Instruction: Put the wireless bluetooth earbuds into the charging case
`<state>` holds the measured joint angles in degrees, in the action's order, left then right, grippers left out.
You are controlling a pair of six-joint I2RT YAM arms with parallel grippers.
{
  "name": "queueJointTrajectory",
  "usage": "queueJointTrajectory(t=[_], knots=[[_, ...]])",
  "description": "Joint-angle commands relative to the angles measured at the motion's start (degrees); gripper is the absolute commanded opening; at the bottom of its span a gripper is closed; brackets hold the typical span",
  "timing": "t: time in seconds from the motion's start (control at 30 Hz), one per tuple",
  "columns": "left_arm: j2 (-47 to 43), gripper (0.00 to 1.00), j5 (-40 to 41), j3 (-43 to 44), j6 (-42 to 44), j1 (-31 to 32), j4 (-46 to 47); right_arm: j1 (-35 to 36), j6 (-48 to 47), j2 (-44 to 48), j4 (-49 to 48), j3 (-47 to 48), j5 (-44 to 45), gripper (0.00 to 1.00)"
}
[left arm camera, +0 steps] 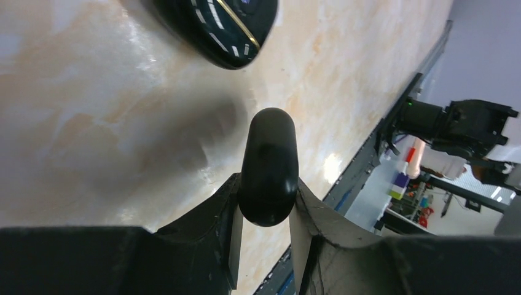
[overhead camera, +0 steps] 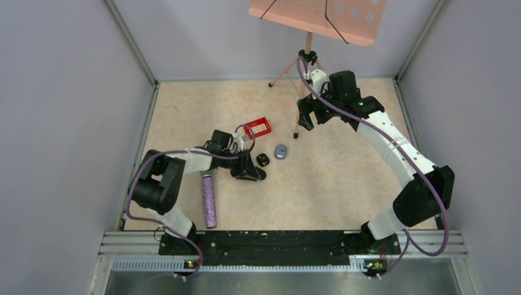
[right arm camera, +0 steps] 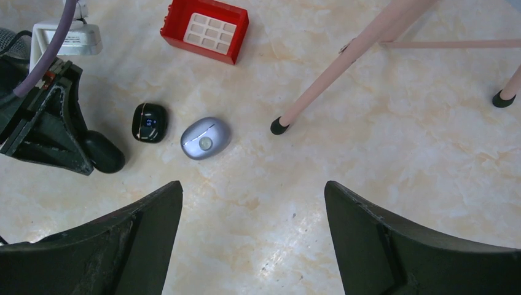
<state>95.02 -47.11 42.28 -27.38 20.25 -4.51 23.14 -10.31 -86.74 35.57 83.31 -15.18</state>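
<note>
Nearest the arm bases I've got a glittery purple microphone lying flat on the worktop, near-left of the red tray and well apart from it

Left end effector sits low on the near side of the red tray, clamped on a smooth black oval case. One finger is on each flank and the rounded end sticks out past the tips. From the left wrist I can't tell if the case is touching the worktop or just above it

A second black case with a small display lies on the worktop just beyond that grasp, near side of the red tray, lid closed. Close to the held case, but I see a gap between them

Lavender case also closed, just beside the display case on its right, near-right of the red tray

The red tray itself holds a white insert with a grid of cells. The cells look empty from the right wrist, so I can't place the earbuds

Pink stand leg plants its black foot right of the red tray; the pink desk is up at the far edge

Right end effector hangs high, far-right of the red tray, spread wide with nothing between the fingers
</note>
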Motion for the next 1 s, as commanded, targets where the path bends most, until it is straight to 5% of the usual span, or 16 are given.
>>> queueJointTrajectory(t=[0.0,0.1,0.2,0.23,0.43,0.57,0.73,0.97], knots=[[0.3,0.36,6.9,3.1,0.7,0.1,-4.2,0.1,-2.3,3.3,-0.6,0.2,-1.0,0.85],[0.6,0.44,7.2,5.0,2.5,0.1,-6.7,0.1,-3.4,2.8,-0.6,1.3,-1.0,0.85],[0.1,0.91,6.8,7.8,5.5,0.1,-12.5,0.1,-5.0,2.4,0.3,2.7,-1.6,0.85],[-0.3,0.98,7.3,9.4,7.7,0.1,-16.1,0.1,-5.8,2.3,0.9,3.3,-1.9,0.85],[-9.7,0.99,15.7,23.1,21.6,-6.0,-37.5,0.1,-7.0,2.4,5.0,5.0,-7.3,0.85],[-17.6,0.99,19.8,27.9,20.1,-13.2,-29.3,0.1,-2.0,3.3,-2.9,-0.4,-4.1,0.85],[-24.3,0.99,30.7,28.4,22.6,-14.5,-9.2,0.1,8.9,-0.2,-5.6,3.2,9.9,0.85],[-23.8,0.99,27.4,27.8,23.7,-14.5,-10.0,0.2,9.9,3.1,-8.0,-1.0,16.1,0.83]])
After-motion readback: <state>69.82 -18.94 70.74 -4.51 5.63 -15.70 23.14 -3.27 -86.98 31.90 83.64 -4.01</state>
